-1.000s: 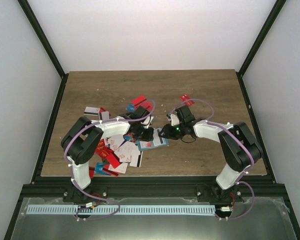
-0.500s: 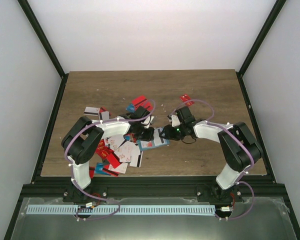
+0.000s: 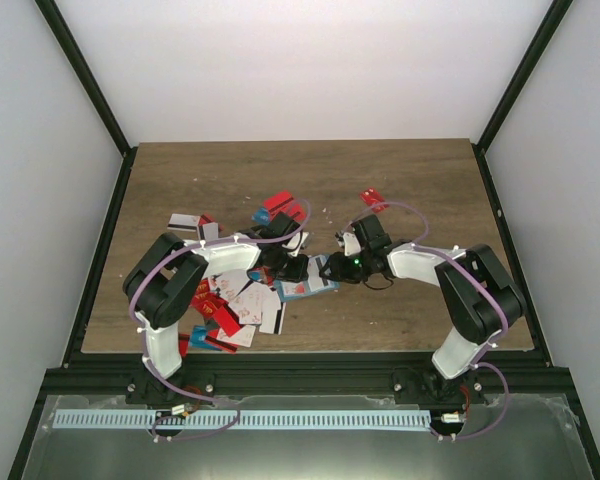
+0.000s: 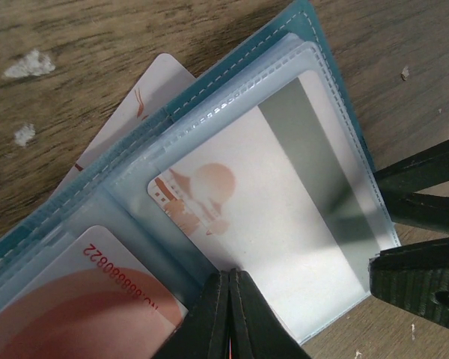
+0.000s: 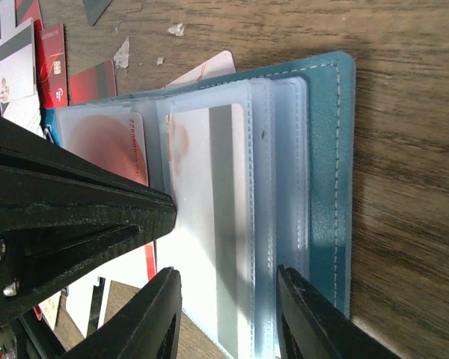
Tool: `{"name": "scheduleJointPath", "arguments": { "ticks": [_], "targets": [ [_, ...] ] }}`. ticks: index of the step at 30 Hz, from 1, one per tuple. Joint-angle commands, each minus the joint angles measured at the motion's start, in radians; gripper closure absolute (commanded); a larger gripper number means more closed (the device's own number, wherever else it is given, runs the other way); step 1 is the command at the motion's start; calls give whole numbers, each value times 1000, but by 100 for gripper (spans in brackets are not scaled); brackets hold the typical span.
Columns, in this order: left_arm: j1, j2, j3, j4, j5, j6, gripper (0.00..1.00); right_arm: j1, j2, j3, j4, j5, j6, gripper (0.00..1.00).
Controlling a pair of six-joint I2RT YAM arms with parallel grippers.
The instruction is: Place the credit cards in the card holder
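The teal card holder (image 3: 315,288) lies open on the table between my two grippers, clear pockets up (image 4: 232,149) (image 5: 329,149). A white credit card with a grey stripe (image 4: 284,209) (image 5: 209,209) sits in the top pocket. An orange-printed card (image 4: 75,299) (image 5: 105,146) fills the neighbouring pocket. My left gripper (image 3: 293,270) (image 4: 230,275) is shut, its tips pressing down on the pocket by the white card. My right gripper (image 3: 327,268) (image 5: 226,275) is open, its fingers straddling the pockets' free edge. More credit cards (image 3: 238,302) lie piled to the left.
One white card (image 4: 153,86) (image 5: 206,67) pokes out from under the holder. Loose red and blue cards (image 3: 280,205) lie behind the left arm, and a single red card (image 3: 373,198) lies behind the right arm. White specks (image 4: 30,63) dot the wood.
The right gripper has shifted very slightly at the holder's edge. The left gripper and the holder have stayed put.
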Motion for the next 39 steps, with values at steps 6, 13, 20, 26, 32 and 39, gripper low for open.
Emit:
{"name": "scheduleJointPath", "arguments": {
  "ticks": [6, 13, 20, 26, 32, 39],
  "targets": [
    [-1, 27, -24, -10, -12, 6, 96, -1, -37, 9, 5, -33, -5, 66],
    [-1, 27, -24, -8, -11, 5, 96, 23, -40, 33, -34, 12, -12, 68],
    [-1, 26, -24, -7, -11, 7, 96, 33, -63, 57, -93, 143, -10, 62],
    [-1, 29, -22, -6, -8, 5, 96, 46, -77, 66, -100, 149, -13, 61],
    [-1, 29, -23, -6, -7, 7, 96, 60, -65, 72, -87, 129, -14, 62],
    [-1, 31, -24, -7, -9, 8, 96, 66, -35, 71, -71, 114, -12, 64]
  ]
}}
